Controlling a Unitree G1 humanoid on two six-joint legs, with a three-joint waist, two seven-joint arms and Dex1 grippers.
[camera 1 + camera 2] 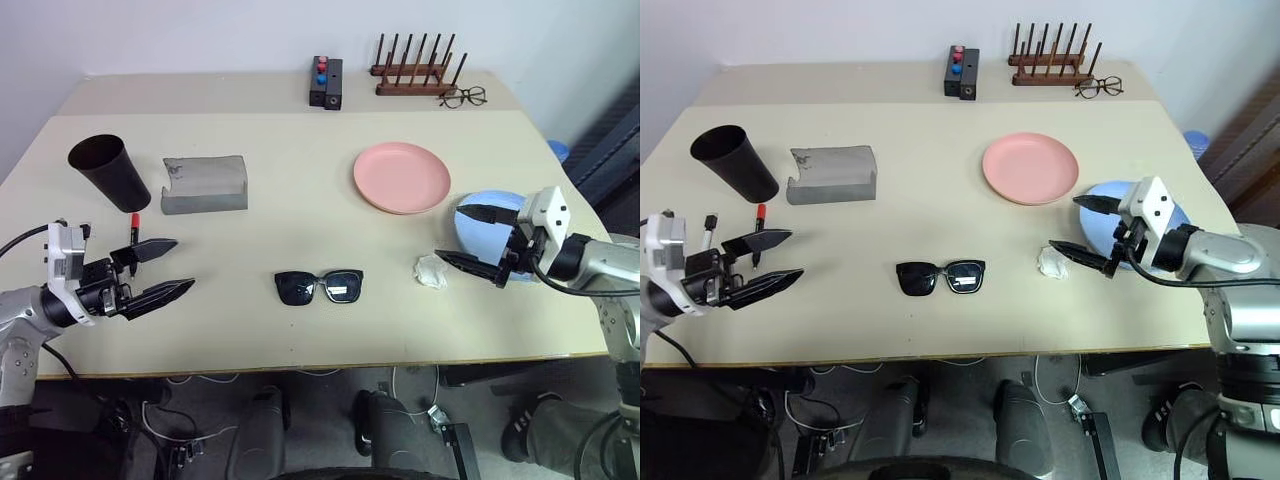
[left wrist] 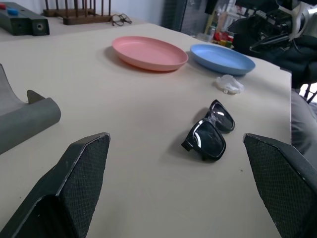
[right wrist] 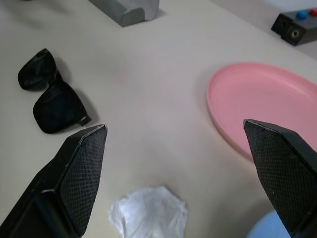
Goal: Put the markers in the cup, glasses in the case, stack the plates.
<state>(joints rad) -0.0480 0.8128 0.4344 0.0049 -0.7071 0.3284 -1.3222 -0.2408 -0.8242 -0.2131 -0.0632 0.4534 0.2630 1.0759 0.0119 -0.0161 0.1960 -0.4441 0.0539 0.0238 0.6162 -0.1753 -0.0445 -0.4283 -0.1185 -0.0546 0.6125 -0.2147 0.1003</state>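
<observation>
The black sunglasses [image 1: 319, 287] lie near the table's front edge, between my two grippers. My left gripper [image 1: 183, 265] hovers open to their left, nothing between its fingers. Just behind it lies the red-capped marker [image 1: 134, 228], with a white marker [image 1: 708, 232] beside it. The dark cup [image 1: 108, 170] stands at the far left, the grey case [image 1: 205, 183] to its right. The pink plate [image 1: 401, 177] sits right of centre. My right gripper [image 1: 450, 232] hangs open over the near edge of the blue plate [image 1: 478, 228], partly hiding it.
A crumpled white tissue [image 1: 432, 271] lies just below my right gripper. At the back stand a black box with red and blue buttons [image 1: 326, 82], a wooden peg rack [image 1: 415, 70] and thin-framed spectacles [image 1: 463, 97].
</observation>
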